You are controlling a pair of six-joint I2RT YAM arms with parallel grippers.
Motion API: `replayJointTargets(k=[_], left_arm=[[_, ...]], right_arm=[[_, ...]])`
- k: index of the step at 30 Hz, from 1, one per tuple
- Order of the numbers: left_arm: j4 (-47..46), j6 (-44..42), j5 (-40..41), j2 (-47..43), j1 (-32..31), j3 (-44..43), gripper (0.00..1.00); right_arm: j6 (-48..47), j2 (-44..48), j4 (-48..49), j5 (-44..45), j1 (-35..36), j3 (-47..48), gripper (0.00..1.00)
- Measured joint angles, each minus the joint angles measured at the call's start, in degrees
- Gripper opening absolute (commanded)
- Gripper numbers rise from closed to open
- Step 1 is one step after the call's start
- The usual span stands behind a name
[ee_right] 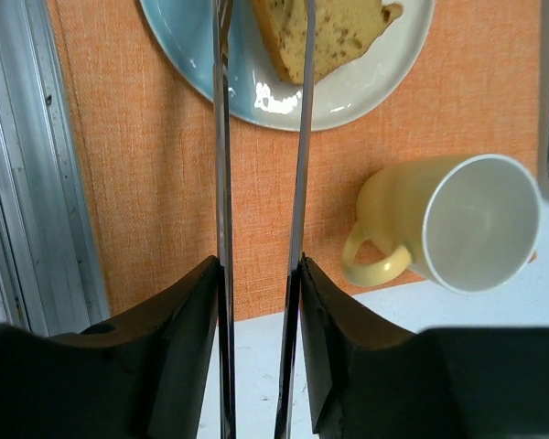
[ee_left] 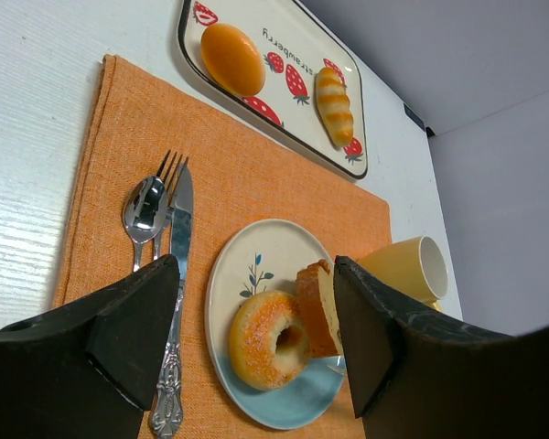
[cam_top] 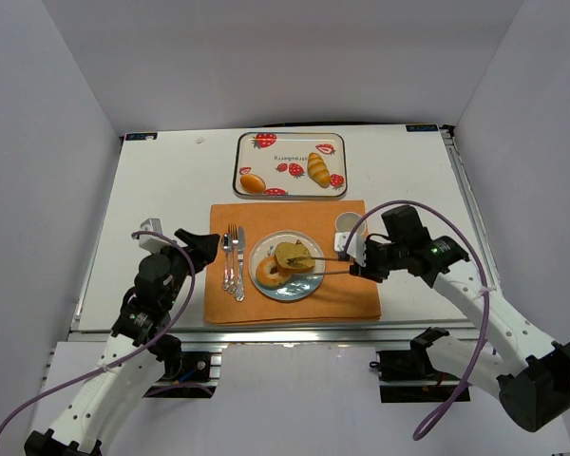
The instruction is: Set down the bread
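Slice (cam_top: 294, 255) rests against bagel (cam_top: 269, 274) on the plate (cam_top: 309, 288), mid-frame. Right gripper (ee_right: 261, 274) clamps tongs (cam_top: 328, 258), blades apart over the slice; left gripper (cam_top: 204, 245) gapes empty. Both look light, squishy, crumbly, so I'd nip the crust edges gently.

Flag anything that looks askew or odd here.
The bread slice stands tilted against the bagel on the plate instead of lying flat. Left of it, the spoon, fork and knife lie bunched and overlapping.
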State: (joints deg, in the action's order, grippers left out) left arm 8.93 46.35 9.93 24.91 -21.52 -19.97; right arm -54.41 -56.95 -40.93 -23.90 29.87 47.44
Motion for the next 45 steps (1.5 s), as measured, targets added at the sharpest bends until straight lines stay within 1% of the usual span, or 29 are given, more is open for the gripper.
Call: replayJointTargets(k=[11,15,16,17,18,19,20,21,22,23,24,26,29,31,33,34,36,37,38,40,42,45], left_arm=[[0.07,0.04,0.0,0.0,0.0,0.0,0.77],[0.04,0.09,0.0,0.02,0.0,0.0,0.73],[0.04,0.15,-0.02,0.02,0.0,0.0,0.66],[0.02,0.28,-0.04,0.04,0.0,0.0,0.58],[-0.07,0.37,-0.09,0.09,0.0,0.0,0.46],[-0.24,0.46,-0.17,0.15,0.0,0.0,0.23],[-0.42,0.57,-0.33,0.24,0.0,0.0,0.1],[-0.7,0.35,-0.57,0.39,0.0,0.0,0.01],[-1.05,0.39,-0.83,0.68,0.0,0.0,0.0],[-1.42,0.48,-1.14,1.07,0.0,0.0,0.0],[-1.73,0.28,-1.49,1.51,0.0,0.0,0.0],[-2.12,0.2,-2.23,2.64,0.0,0.0,0.0],[-2.21,-0.07,-3.08,4.13,-0.02,-0.04,0.0],[-2.1,-0.48,-3.37,4.94,-0.02,-0.33,0.1],[-2.12,-0.9,-3.5,5.33,-0.02,-0.66,0.18],[-2.16,-1.05,-3.56,5.35,-0.02,-0.72,0.28],[-2.12,-1.29,-3.56,5.33,-0.02,-0.79,0.38],[-2.08,-1.38,-3.58,5.33,0.0,-0.81,0.47],[-1.95,-1.6,-3.56,5.35,0.0,-0.9,0.51],[-1.01,-2.03,-3.52,5.35,-0.02,-1.57,0.58],[0.31,-2.47,-3.34,5.29,0.0,-2.71,0.61],[1.73,-3.1,-2.93,4.68,0.0,-4.26,0.63]], right_arm=[[1.84,1.99,-1.75,-2.05,0.0,5.92,0.45],[2.99,2.12,-2.32,-2.45,0.0,7.21,0.41],[3.5,2.12,-2.27,-2.47,0.0,7.52,0.4],[4.46,2.12,-2.21,-2.47,0.0,7.8,0.36],[5.68,2.14,-2.1,-2.43,0.0,8.24,0.34],[7.74,2.16,-1.29,-2.38,0.0,8.66,0.26],[8.26,2.16,-0.72,-2.38,-0.02,9.05,0.22],[10.45,2.16,0.24,-2.21,-0.24,9.44,0.18],[12.31,2.16,1.44,-1.92,-0.66,9.81,0.13],[13.97,2.16,2.62,-1.57,-1.4,10.16,0.03],[16.02,2.14,3.98,-1.09,-2.43,10.51,0.0],[19.58,1.7,6.08,-0.72,-5.22,11.26,0.0],[25.07,0.13,9.64,-0.76,-12.44,12.35,0.0],[28.85,-1.25,12.72,-0.46,-18.21,12.48,0.0],[32.59,-2.51,16.94,2.91,-22.84,11.78,0.0],[33.92,-2.91,19.37,5.6,-24.22,10.84,0.0],[35.69,-3.08,26.05,10.95,-25.59,6.54,0.0],[36.11,-3.17,28.96,12.92,-25.94,4.0,0.0],[36.28,-3.5,31.8,14.88,-26.36,1.2,0.0],[36.57,-5.29,36.0,17.57,-27.19,-3.54,0.0],[37.9,-8.98,37.73,18.69,-28.44,-5.57,0.0],[40.92,-16.74,40.44,18.93,-32.24,-5.38,0.0]])
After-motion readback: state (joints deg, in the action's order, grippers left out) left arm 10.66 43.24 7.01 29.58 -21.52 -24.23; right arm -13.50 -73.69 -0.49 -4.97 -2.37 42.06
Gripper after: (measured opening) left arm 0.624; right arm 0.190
